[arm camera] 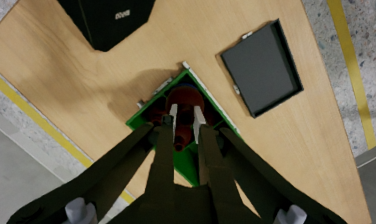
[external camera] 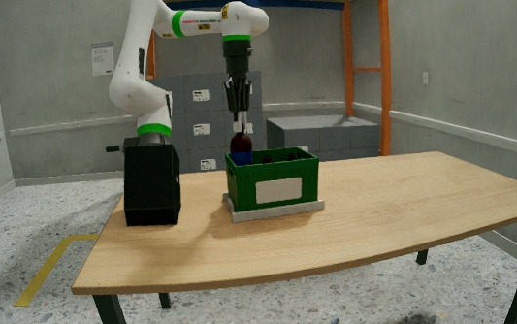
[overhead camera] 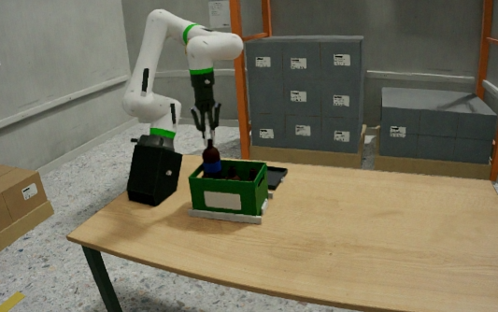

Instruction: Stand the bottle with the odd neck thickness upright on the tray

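A dark brown bottle with a blue label hangs upright, its shoulder and label above the rim of the green crate and its lower end still inside. My gripper points down and is shut on this bottle's neck. Other brown bottles stand lower in the crate; two necks show in the exterior view, both to the right of the held bottle. The dark tray lies beside the crate, with nothing on it. Neck thicknesses cannot be compared here.
Pale strips run along the crate's foot. Small pale blocks sit at the tray's crate-side edge. The black robot base stands on the table near the crate. The crate wall stands between the held bottle and the tray.
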Motion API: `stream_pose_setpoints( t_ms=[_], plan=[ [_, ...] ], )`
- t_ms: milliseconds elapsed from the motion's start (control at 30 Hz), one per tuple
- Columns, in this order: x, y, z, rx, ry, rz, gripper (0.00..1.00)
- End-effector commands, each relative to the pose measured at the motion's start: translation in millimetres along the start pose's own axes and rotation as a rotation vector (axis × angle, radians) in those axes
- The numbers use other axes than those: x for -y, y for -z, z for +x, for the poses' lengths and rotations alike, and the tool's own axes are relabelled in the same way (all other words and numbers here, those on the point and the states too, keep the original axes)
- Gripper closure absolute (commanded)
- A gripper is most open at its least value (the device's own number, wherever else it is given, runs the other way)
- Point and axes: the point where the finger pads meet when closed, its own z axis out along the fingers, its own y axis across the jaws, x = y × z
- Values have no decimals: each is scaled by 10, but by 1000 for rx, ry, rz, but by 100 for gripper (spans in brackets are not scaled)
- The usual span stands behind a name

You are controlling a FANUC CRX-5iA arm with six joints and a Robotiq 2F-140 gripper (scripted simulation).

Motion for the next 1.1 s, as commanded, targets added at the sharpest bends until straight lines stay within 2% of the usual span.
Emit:
stream_pose_setpoints(
  t_ms=[0,1067],
  plan=[
    [1,6,-4,1,0,0,90],
    [1,34,-4,1,0,0,90]
  ],
)
